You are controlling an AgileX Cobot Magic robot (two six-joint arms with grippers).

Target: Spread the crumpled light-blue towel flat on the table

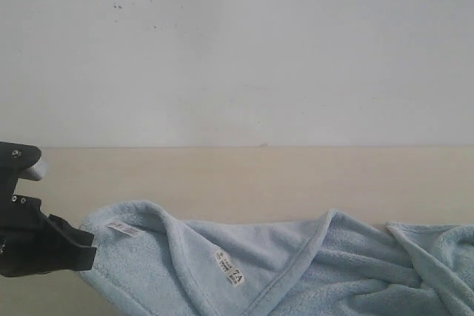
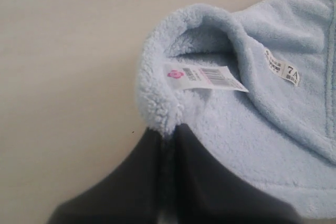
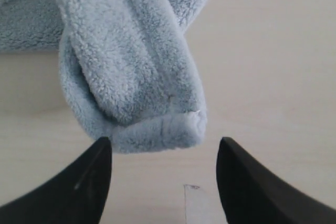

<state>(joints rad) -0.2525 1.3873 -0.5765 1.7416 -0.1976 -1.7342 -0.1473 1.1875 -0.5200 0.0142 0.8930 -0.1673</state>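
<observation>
Over on the left, the left fingers (image 1: 70, 248) are black and pressed together on the rounded corner of the towel (image 1: 296, 275), pinching its fluffy hem right at the edge. Just beside that pinch a white barcode tag (image 2: 207, 76) (with a small pink mark on it) lies on the pile, and a little further along sits a smaller label (image 2: 282, 67) printed 7A. The pale blue cloth lies on the beige worktop (image 1: 259, 175), running from the held corner to the right edge of the exterior view, with hemmed flaps folded over one another and a twisted bunch at the right. Behind is a plain white wall (image 1: 237, 49). At the right end, the right fingers (image 3: 84, 182) stand wide apart, gripping nothing; the towel's rolled-up end reaches just into the gap, close by one tip and clear of the other
</observation>
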